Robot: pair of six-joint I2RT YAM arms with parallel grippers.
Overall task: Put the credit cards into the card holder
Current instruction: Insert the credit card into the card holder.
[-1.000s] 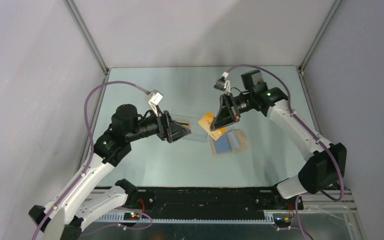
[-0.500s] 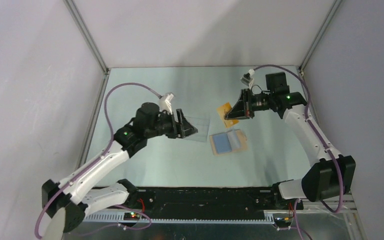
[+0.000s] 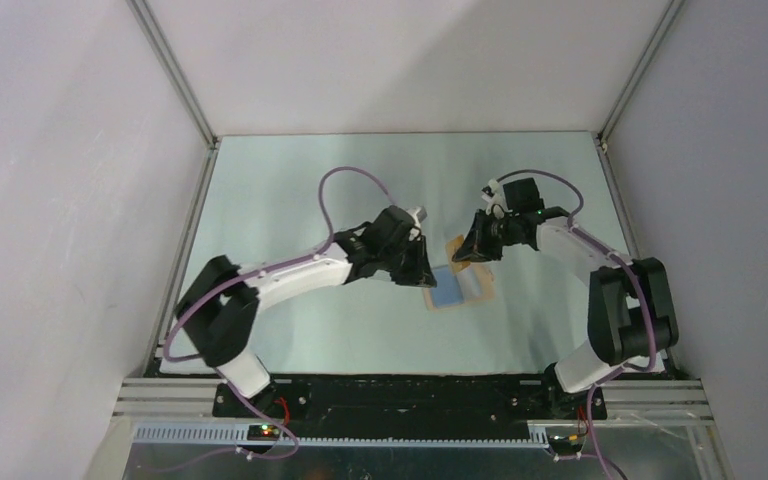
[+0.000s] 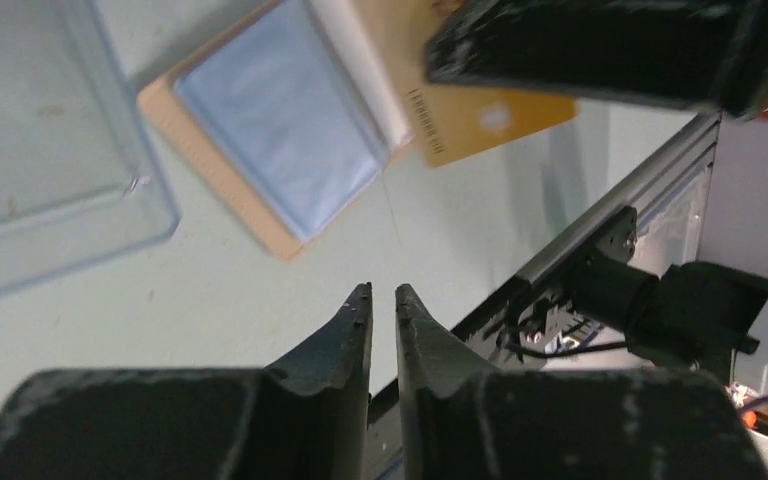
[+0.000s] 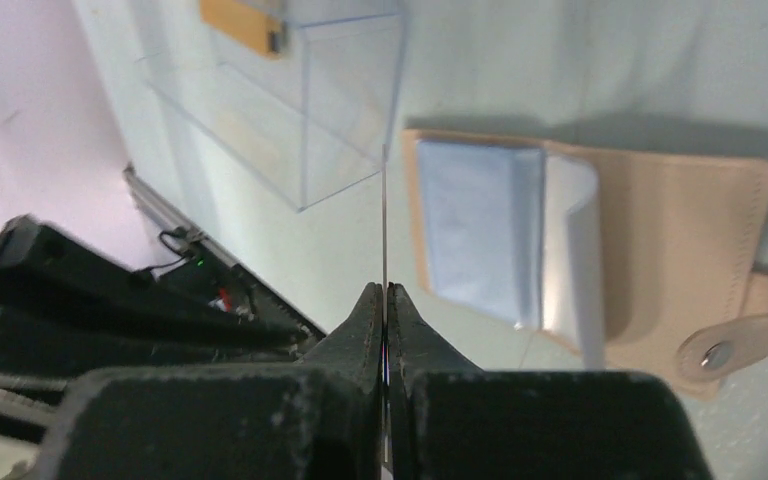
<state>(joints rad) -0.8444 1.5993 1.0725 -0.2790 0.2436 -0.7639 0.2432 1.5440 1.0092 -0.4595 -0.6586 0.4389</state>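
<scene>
Starting nearest us, the card holder (image 3: 457, 288) lies open on the surface (image 3: 290, 200), blue pockets up. Just left of it, our left claw (image 4: 382, 300) hangs all but closed on nothing. Over its far edge, our right claw (image 5: 384, 300) pinches one credit card (image 4: 485, 120). Beyond its left side, a clear box (image 5: 300, 110) contains a second card (image 5: 241, 22). We judge that nothing pins the holder, so a card that misses the pocket mouth may shove it away or buckle.
</scene>
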